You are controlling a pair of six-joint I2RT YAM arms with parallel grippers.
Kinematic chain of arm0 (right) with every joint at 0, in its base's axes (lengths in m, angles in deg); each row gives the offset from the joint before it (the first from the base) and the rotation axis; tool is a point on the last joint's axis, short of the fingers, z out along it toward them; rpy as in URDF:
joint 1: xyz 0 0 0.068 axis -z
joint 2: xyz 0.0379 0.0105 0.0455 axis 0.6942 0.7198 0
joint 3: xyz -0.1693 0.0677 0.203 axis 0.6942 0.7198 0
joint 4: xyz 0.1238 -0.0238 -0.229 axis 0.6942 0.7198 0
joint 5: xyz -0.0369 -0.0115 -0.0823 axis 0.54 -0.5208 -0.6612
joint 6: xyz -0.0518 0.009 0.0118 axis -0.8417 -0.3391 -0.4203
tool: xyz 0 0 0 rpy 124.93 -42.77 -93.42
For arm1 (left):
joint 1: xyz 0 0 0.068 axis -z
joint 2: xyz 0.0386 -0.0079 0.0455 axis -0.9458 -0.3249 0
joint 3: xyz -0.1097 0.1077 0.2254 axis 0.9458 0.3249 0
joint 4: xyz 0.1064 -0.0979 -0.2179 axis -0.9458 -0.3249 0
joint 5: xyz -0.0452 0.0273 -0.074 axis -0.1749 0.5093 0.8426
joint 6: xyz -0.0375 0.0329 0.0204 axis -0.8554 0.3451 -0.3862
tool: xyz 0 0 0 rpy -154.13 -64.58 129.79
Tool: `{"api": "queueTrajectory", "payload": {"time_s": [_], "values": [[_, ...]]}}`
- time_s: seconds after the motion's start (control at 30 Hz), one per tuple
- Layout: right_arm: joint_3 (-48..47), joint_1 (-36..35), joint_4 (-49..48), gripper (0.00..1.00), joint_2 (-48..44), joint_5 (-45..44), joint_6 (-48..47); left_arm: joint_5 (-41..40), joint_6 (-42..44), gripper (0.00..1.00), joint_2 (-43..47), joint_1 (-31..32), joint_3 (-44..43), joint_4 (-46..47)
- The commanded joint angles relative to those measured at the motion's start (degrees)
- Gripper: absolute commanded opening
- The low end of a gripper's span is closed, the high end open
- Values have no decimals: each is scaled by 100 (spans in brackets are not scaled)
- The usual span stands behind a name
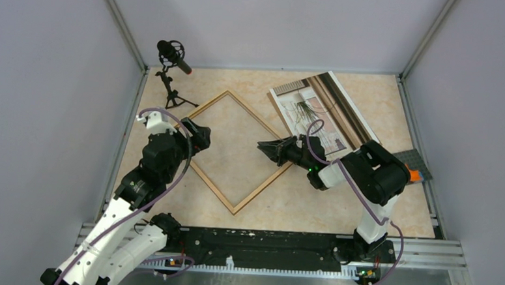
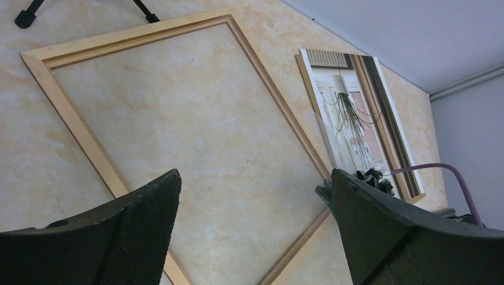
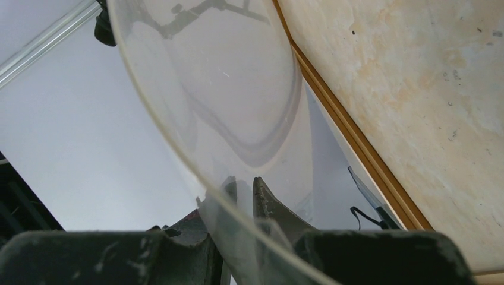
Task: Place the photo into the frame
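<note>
Right jaws clamped on a bent clear sheet [image 3: 238, 107]; left jaws wide apart by the frame [image 2: 76, 122], photo [image 1: 316, 113] outside it.

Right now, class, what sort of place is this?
Probably a robotics lab cell: grey walls box in the table, left arm and right arm bolted to a metal rail, a microphone on a tripod.

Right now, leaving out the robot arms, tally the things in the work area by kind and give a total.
Wooden frame: 1
Photo: 1
Clear sheet: 1
Microphone on stand: 1
Dark grey item with orange part: 1
Total: 5
</note>
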Motion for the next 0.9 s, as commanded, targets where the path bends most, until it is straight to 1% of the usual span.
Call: {"api": "queueTrajectory", "payload": {"time_s": [0.0, 0.07, 0.2, 0.43, 0.57, 0.77, 0.87], "values": [[-227, -166, -151, 0, -349, -150, 214, 42, -40, 98, 35, 0, 83, 226], [-226, -184, 14, 0, -428, -211, 199, 24, -29, 98, 46, 2, 78, 225], [-212, -189, -31, 0, -450, -210, 279, 14, -24, 98, 72, -2, 106, 223], [-140, -200, -260, 0, -388, -202, 449, 45, -45, 98, 73, 5, 153, 250], [23, -194, -615, 0, -305, -184, 630, 37, -52, 98, 103, 4, 145, 238], [51, -241, -836, 0, -124, -179, 725, 42, -55, 98, 113, -1, 146, 188], [-35, -273, -582, 0, -156, -197, 551, 56, -71, 98, 115, 3, 155, 191]]}}
